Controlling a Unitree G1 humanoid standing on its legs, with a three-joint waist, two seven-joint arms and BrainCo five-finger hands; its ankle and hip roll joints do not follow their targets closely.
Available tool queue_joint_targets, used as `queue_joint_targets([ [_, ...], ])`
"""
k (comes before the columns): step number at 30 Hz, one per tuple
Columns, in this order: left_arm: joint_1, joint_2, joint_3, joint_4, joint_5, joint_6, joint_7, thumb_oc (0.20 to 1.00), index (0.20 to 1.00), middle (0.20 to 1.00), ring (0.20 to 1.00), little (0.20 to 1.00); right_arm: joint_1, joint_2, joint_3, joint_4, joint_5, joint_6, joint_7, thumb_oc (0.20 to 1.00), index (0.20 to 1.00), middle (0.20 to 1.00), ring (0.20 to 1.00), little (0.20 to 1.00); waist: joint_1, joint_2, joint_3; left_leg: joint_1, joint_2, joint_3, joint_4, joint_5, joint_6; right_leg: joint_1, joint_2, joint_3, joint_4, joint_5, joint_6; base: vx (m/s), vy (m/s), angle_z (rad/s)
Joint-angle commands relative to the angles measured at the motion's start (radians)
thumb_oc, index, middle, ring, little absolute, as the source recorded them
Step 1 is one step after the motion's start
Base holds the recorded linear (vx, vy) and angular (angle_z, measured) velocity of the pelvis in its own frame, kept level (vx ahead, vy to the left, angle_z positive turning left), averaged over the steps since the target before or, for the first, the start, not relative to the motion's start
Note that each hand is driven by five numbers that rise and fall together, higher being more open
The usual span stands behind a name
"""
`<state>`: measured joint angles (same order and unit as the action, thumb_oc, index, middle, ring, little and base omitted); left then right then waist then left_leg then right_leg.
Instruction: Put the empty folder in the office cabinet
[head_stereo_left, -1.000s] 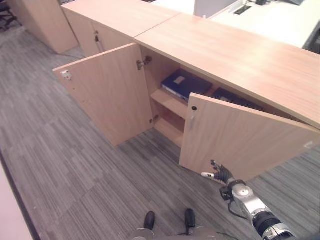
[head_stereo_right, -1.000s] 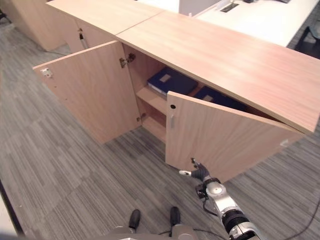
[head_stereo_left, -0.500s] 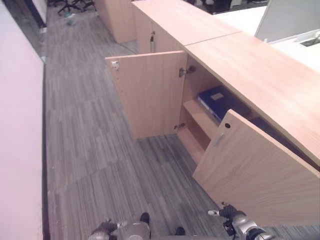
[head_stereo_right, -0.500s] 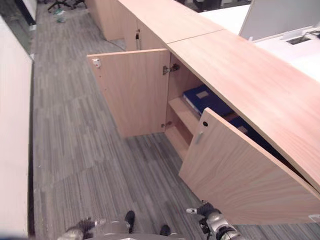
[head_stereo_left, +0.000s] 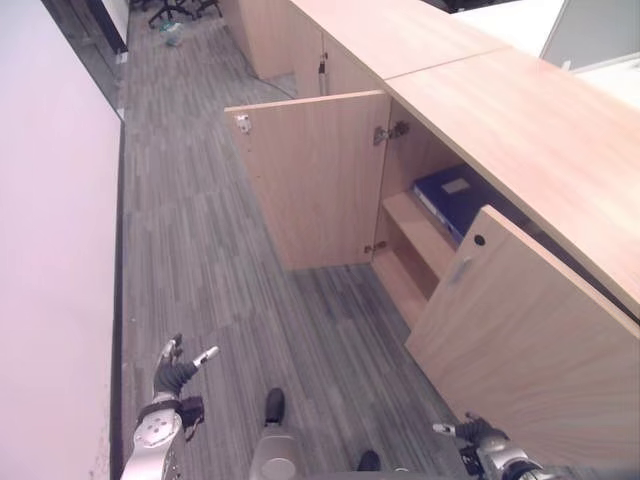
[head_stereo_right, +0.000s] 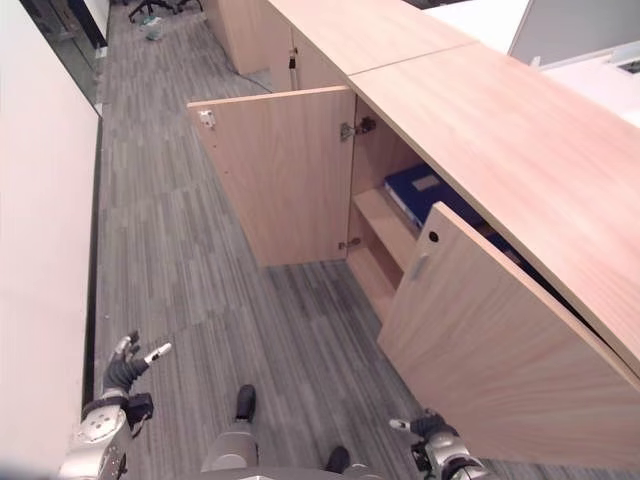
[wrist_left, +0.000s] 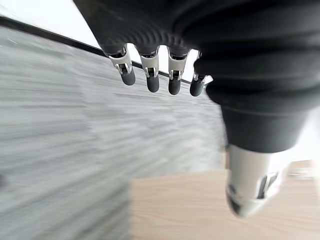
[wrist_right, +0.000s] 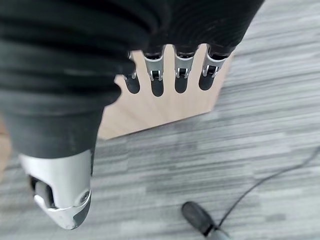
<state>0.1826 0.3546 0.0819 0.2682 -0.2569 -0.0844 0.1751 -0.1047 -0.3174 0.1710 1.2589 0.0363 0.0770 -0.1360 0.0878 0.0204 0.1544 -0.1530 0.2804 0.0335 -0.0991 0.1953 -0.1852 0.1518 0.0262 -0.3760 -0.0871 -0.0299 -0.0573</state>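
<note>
The office cabinet (head_stereo_left: 520, 110) stands along the right with both doors open. Its left door (head_stereo_left: 320, 180) is swung wide and its right door (head_stereo_left: 520, 340) is half open. A blue folder (head_stereo_left: 455, 195) lies flat on the upper shelf inside. My left hand (head_stereo_left: 172, 372) hangs over the carpet at the lower left, well away from the cabinet. Its fingers (wrist_left: 150, 80) are straight and hold nothing. My right hand (head_stereo_left: 480, 437) is low by the bottom edge of the right door, fingers (wrist_right: 157, 80) straight and empty, the door's wood just past them.
A white wall (head_stereo_left: 50, 250) runs along the left, leaving an aisle of grey carpet (head_stereo_left: 220, 270) between it and the cabinet. A closed cabinet (head_stereo_left: 300, 50) continues farther back. Office chairs (head_stereo_left: 165, 12) stand at the far end.
The whole picture has shifted, so the camera moved. My left hand has come into view at the lower left. The right hand still sits by the right door's lower edge.
</note>
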Motion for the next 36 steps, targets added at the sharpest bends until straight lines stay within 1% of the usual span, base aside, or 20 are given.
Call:
queue_joint_targets([
  [1, -0.011, 0.065, 0.034, -0.05, -0.003, -0.047, -0.01, 1.0, 1.0, 1.0, 1.0, 1.0, 0.001, -0.006, -0.036, 0.039, 0.003, -0.003, -0.01, 1.0, 1.0, 1.0, 1.0, 1.0, 0.006, 0.02, -0.075, -0.062, 0.024, 0.04, 0.012, 0.039, -0.001, 0.033, -0.1, 0.089, 0.001, -0.101, 0.149, 0.25, 0.41, 0.11],
  [2, -0.027, 0.07, 0.031, -0.101, -0.017, -0.063, -0.015, 1.0, 1.0, 1.0, 1.0, 1.0, 0.016, -0.004, -0.081, 0.064, 0.026, 0.002, -0.013, 1.0, 1.0, 1.0, 1.0, 1.0, 0.008, 0.037, -0.098, -0.046, 0.003, 0.042, 0.012, 0.026, -0.004, 0.045, -0.149, 0.076, 0.0, -0.09, 0.175, 0.19, 0.341, 0.01],
  [3, -0.028, 0.07, 0.03, -0.101, -0.017, -0.063, -0.015, 1.0, 1.0, 1.0, 1.0, 1.0, 0.016, -0.004, -0.082, 0.065, 0.026, 0.001, -0.013, 1.0, 1.0, 1.0, 1.0, 1.0, 0.008, 0.036, -0.098, -0.045, 0.001, 0.043, 0.012, 0.025, -0.003, 0.045, -0.151, 0.076, 0.0, -0.09, 0.177, 0.32, 0.561, -0.01],
  [4, -0.044, 0.079, 0.032, -0.112, -0.028, -0.062, -0.013, 1.0, 1.0, 1.0, 1.0, 1.0, 0.028, 0.001, -0.1, 0.073, 0.033, 0.008, -0.007, 1.0, 1.0, 1.0, 1.0, 1.0, 0.003, 0.031, -0.102, -0.026, -0.029, 0.053, 0.018, 0.002, 0.01, 0.061, -0.203, 0.069, 0.0, -0.073, 0.2, 0.12, 0.232, 0.08],
  [5, -0.045, 0.079, 0.032, -0.112, -0.028, -0.062, -0.013, 1.0, 1.0, 1.0, 1.0, 1.0, 0.028, 0.001, -0.101, 0.073, 0.033, 0.008, -0.007, 1.0, 1.0, 1.0, 1.0, 1.0, 0.003, 0.03, -0.103, -0.028, -0.03, 0.054, 0.017, 0.004, 0.012, 0.058, -0.204, 0.069, 0.0, -0.071, 0.201, 0.19, 0.364, 0.2],
  [7, -0.077, 0.108, 0.042, -0.121, -0.025, -0.063, -0.007, 1.0, 1.0, 1.0, 1.0, 1.0, 0.042, 0.005, -0.129, 0.083, 0.034, 0.018, 0.004, 1.0, 1.0, 1.0, 1.0, 1.0, -0.006, 0.015, -0.11, -0.024, -0.089, 0.066, 0.064, -0.052, 0.045, 0.065, -0.286, 0.063, 0.018, -0.035, 0.237, 0.16, 0.367, 0.28],
  [10, -0.14, 0.163, 0.038, -0.097, -0.006, -0.06, 0.011, 1.0, 1.0, 1.0, 1.0, 1.0, 0.042, 0.014, -0.146, 0.096, 0.036, 0.036, 0.015, 1.0, 1.0, 1.0, 1.0, 1.0, -0.015, -0.006, -0.13, -0.007, -0.177, 0.086, 0.097, -0.127, 0.098, 0.028, -0.393, 0.074, 0.083, 0.034, 0.267, 0.15, 0.445, 0.05],
  [11, -0.195, 0.2, 0.026, -0.069, 0.016, -0.055, 0.023, 1.0, 1.0, 1.0, 1.0, 1.0, 0.036, 0.011, -0.147, 0.094, 0.038, 0.042, 0.025, 1.0, 1.0, 1.0, 1.0, 1.0, -0.023, -0.017, -0.14, 0.008, -0.232, 0.096, 0.097, -0.158, 0.129, 0.001, -0.452, 0.081, 0.134, 0.11, 0.28, 0.12, 0.399, -0.14],
  [12, -0.198, 0.2, 0.024, -0.067, 0.016, -0.056, 0.023, 1.0, 1.0, 1.0, 1.0, 1.0, 0.036, 0.011, -0.148, 0.093, 0.038, 0.042, 0.025, 1.0, 1.0, 1.0, 1.0, 1.0, -0.021, -0.019, -0.143, 0.003, -0.234, 0.098, 0.097, -0.156, 0.131, -0.004, -0.454, 0.083, 0.132, 0.114, 0.281, 0.12, 0.405, -0.16],
  [15, -0.269, 0.243, 0.011, -0.005, 0.029, -0.042, 0.042, 1.0, 1.0, 1.0, 1.0, 1.0, 0.038, 0.004, -0.139, 0.075, 0.039, 0.042, 0.038, 1.0, 1.0, 1.0, 1.0, 1.0, -0.035, -0.011, -0.147, 0.062, -0.308, 0.104, 0.064, -0.187, 0.176, -0.044, -0.529, 0.087, 0.237, 0.215, 0.27, 0.17, 0.399, -0.01],
  [17, -0.309, 0.277, 0.009, 0.042, 0.014, -0.03, 0.044, 1.0, 1.0, 1.0, 1.0, 1.0, 0.038, 0.006, -0.129, 0.056, 0.056, 0.036, 0.036, 1.0, 1.0, 1.0, 1.0, 1.0, -0.044, 0.009, -0.127, 0.138, -0.334, 0.105, 0.018, -0.223, 0.197, -0.096, -0.549, 0.058, 0.395, 0.203, 0.247, 0.21, 0.455, -0.1],
  [22, -0.382, 0.298, -0.022, 0.085, 0.004, -0.029, 0.043, 1.0, 1.0, 1.0, 1.0, 1.0, 0.035, 0.019, -0.096, 0.046, 0.065, 0.027, 0.035, 1.0, 1.0, 1.0, 1.0, 1.0, -0.079, 0.029, -0.078, 0.189, -0.326, 0.133, 0.012, -0.244, 0.21, -0.221, -0.418, 0.012, 0.495, 0.06, 0.196, 0.07, 0.151, -0.08],
  [23, -0.382, 0.298, -0.022, 0.085, 0.004, -0.029, 0.043, 1.0, 1.0, 1.0, 1.0, 1.0, 0.035, 0.019, -0.096, 0.046, 0.065, 0.027, 0.035, 1.0, 1.0, 1.0, 1.0, 1.0, -0.079, 0.03, -0.077, 0.189, -0.326, 0.133, 0.012, -0.244, 0.21, -0.221, -0.417, 0.012, 0.495, 0.06, 0.196, 0.07, 0.035, -0.1],
  [24, -0.398, 0.292, -0.036, 0.094, -0.006, -0.031, 0.041, 1.0, 1.0, 1.0, 1.0, 1.0, 0.033, 0.021, -0.081, 0.045, 0.064, 0.025, 0.034, 1.0, 1.0, 1.0, 1.0, 1.0, -0.105, 0.032, -0.053, 0.21, -0.322, 0.132, 0.012, -0.239, 0.206, -0.286, -0.335, 0.014, 0.477, 0.005, 0.181, 0.08, -0.011, -0.1],
  [25, -0.41, 0.288, -0.041, 0.098, -0.007, -0.032, 0.039, 1.0, 1.0, 1.0, 1.0, 1.0, 0.03, 0.021, -0.078, 0.048, 0.067, 0.023, 0.031, 1.0, 1.0, 1.0, 1.0, 1.0, -0.109, 0.032, -0.043, 0.219, -0.315, 0.132, 0.012, -0.244, 0.198, -0.3, -0.291, 0.032, 0.453, -0.014, 0.173, 0.12, -0.032, -0.08],
  [26, -0.42, 0.284, -0.053, 0.104, -0.005, -0.036, 0.038, 1.0, 1.0, 1.0, 1.0, 1.0, 0.032, 0.022, -0.074, 0.046, 0.075, 0.02, 0.027, 1.0, 1.0, 1.0, 1.0, 1.0, -0.128, 0.025, -0.036, 0.226, -0.317, 0.127, 0.012, -0.246, 0.194, -0.322, -0.239, 0.064, 0.416, -0.018, 0.169, 0.04, -0.098, 0.07],
  [29, -0.437, 0.271, -0.072, 0.109, 0.01, -0.042, 0.034, 1.0, 1.0, 1.0, 1.0, 1.0, 0.035, 0.022, -0.071, 0.047, 0.089, 0.01, 0.026, 1.0, 1.0, 1.0, 1.0, 1.0, -0.162, 0.001, -0.033, 0.232, -0.334, 0.119, 0.012, -0.244, 0.201, -0.374, -0.13, 0.189, 0.279, 0.052, 0.179, 0.1, -0.082, 0.19],
  [31, -0.451, 0.26, -0.087, 0.119, 0.011, -0.043, 0.031, 1.0, 1.0, 1.0, 1.0, 1.0, 0.049, 0.023, -0.068, 0.054, 0.094, 0.007, 0.027, 1.0, 1.0, 1.0, 1.0, 1.0, -0.174, -0.016, -0.045, 0.243, -0.347, 0.102, 0.012, -0.257, 0.206, -0.339, -0.11, 0.226, 0.193, 0.07, 0.182, 0.18, -0.113, 0.19],
  [34, -0.417, 0.232, -0.075, 0.119, -0.001, -0.041, 0.018, 1.0, 1.0, 1.0, 1.0, 1.0, 0.063, 0.027, -0.062, 0.08, 0.073, 0.01, 0.031, 1.0, 1.0, 1.0, 1.0, 1.0, -0.168, -0.025, -0.09, 0.259, -0.339, 0.108, 0.025, -0.281, 0.198, -0.275, -0.089, 0.232, 0.132, 0.08, 0.172, 0.28, -0.169, 0.21],
  [36, -0.408, 0.223, -0.085, 0.126, -0.002, -0.034, 0.006, 1.0, 1.0, 1.0, 1.0, 1.0, 0.087, 0.033, -0.056, 0.097, 0.06, 0.011, 0.035, 1.0, 1.0, 1.0, 1.0, 1.0, -0.174, -0.051, -0.102, 0.235, -0.29, 0.118, 0.179, -0.353, 0.175, -0.211, -0.069, 0.237, 0.11, 0.061, 0.157, 0.25, -0.277, 0.04],
])
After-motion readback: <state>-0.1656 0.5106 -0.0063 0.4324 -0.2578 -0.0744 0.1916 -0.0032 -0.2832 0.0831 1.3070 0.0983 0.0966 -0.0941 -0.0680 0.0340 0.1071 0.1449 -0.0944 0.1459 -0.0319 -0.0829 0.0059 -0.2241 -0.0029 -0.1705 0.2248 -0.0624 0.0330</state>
